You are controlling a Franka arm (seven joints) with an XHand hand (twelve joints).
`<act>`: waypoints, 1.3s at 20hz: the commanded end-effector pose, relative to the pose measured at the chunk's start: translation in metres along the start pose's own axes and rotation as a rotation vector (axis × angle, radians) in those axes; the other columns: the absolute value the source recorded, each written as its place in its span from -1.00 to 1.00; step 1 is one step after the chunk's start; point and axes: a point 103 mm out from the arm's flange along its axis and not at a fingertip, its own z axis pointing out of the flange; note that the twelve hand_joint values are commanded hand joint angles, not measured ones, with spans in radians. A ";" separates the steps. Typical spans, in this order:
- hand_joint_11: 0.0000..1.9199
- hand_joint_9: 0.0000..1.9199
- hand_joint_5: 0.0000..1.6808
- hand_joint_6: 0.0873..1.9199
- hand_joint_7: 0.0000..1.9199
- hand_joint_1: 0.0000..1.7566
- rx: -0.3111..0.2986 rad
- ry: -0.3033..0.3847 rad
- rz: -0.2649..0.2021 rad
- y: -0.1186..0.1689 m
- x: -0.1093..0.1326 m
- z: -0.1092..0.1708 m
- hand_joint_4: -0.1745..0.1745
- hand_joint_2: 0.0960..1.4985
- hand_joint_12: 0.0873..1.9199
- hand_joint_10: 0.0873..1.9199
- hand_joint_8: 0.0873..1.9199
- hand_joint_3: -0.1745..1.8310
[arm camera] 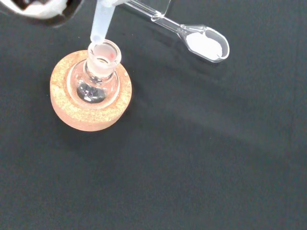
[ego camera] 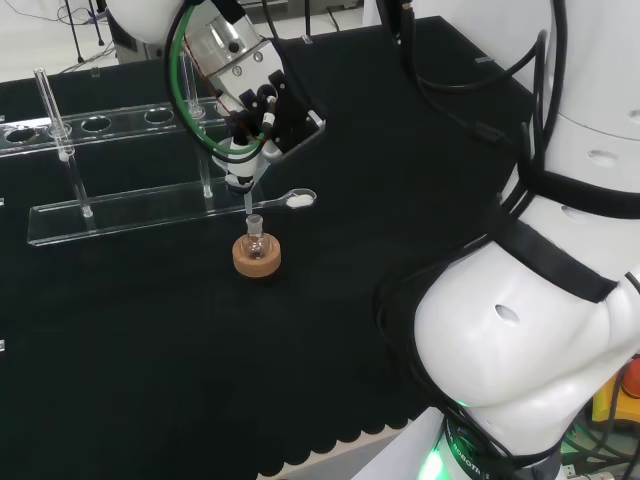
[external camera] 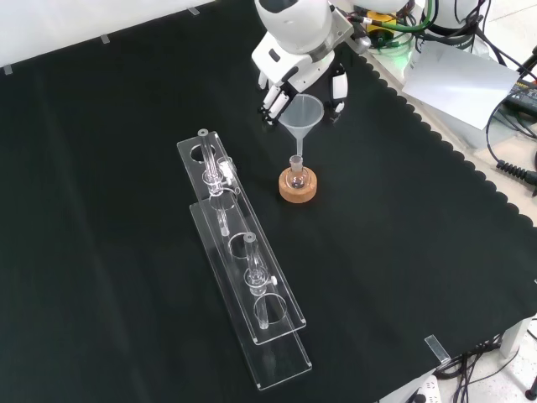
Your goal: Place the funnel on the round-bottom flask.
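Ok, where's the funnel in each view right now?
Head view: the funnel shows as a stem below the hand, over the flask.
Front view: centre top, cone held by the hand.
Wrist view: stem tip at the flask mouth.
Shared landmark: the cork ring under the flask.

The tabletop [external camera: 403, 252], draped in black cloth, carries a cork ring [external camera: 299, 185] seating a small round-bottom flask [external camera: 294, 175], a clear test-tube rack [external camera: 243, 281] beside it, and what looks like a clear scoop [arm camera: 204, 42] holding white powder.
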 end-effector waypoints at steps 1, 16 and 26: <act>0.02 0.28 -0.12 -0.35 -0.11 -0.03 -0.003 -0.004 -0.008 0.000 -0.001 0.001 -0.05 -0.09 -0.02 -0.94 -0.50 -0.16; 0.02 0.29 -0.11 -0.35 -0.12 -0.03 -0.005 0.013 -0.062 0.008 -0.011 0.004 -0.06 -0.09 -0.02 -0.95 -0.49 -0.16; 0.02 0.29 -0.11 -0.35 -0.12 -0.03 0.000 0.025 -0.080 0.016 -0.015 0.011 -0.06 -0.08 -0.02 -0.96 -0.49 -0.16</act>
